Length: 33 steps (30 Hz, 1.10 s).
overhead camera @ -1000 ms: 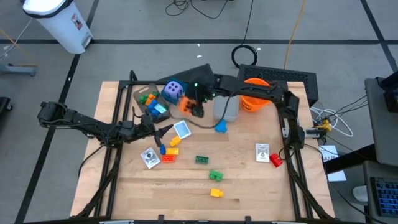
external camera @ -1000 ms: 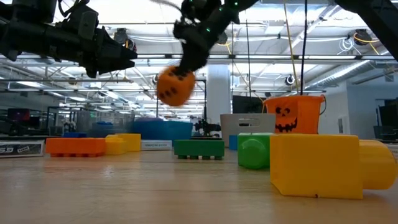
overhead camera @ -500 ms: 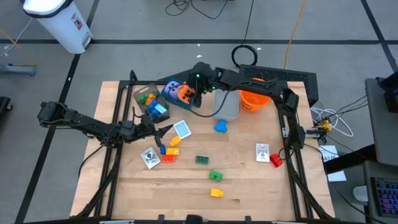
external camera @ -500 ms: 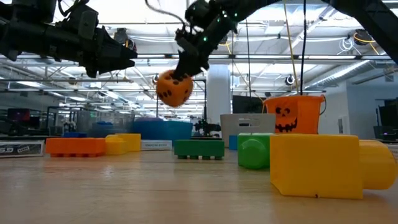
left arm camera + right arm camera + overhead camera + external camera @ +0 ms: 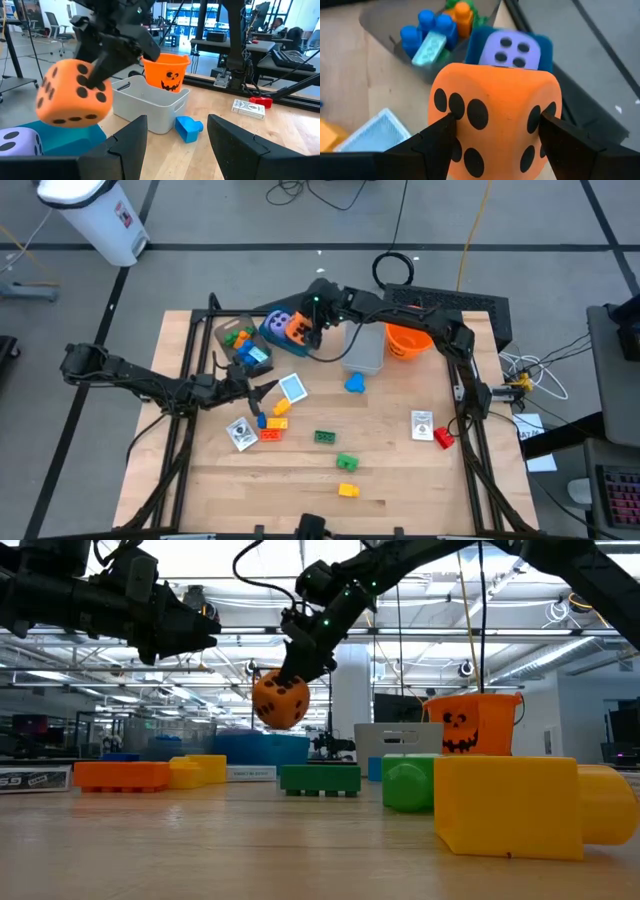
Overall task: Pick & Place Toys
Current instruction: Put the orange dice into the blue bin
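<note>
Orange die [image 5: 299,327] clamped between right gripper [image 5: 305,330] fingers — above purple die [image 5: 279,321].

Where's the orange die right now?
In the high view the orange die is at the table's far side, left of centre, held in the air in the right gripper's jaws, just above and beside the purple die.

Grey floor [image 5: 200,220] (black tape lines).

orange bucket [image 5: 406,340]: far table edge | grey bin [image 5: 364,352]: beside it | white bin [image 5: 97,218]: on floor
</note>
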Available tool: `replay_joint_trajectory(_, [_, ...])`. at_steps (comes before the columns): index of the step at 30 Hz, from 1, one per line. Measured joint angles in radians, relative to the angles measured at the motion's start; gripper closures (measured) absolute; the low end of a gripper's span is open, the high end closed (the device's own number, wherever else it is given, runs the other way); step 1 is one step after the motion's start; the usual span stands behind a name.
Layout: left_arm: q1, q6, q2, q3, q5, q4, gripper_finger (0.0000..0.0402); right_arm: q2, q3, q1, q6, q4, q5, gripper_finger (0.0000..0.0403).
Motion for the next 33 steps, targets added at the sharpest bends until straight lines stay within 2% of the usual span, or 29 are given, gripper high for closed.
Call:
replay_joint_trajectory(18, [0.0,0.0,0.0,0.0,-0.001,0.003,0.0186,0.076,0.0,-0.017,0.015,0.016,-0.023,0.0145])
replay_joint_trajectory(33, [0.0,0.014,0.0,0.0,-0.001,0.003,0.0186,0.074,0.001,-0.02,-0.005,0.015,-0.02,0.0145])
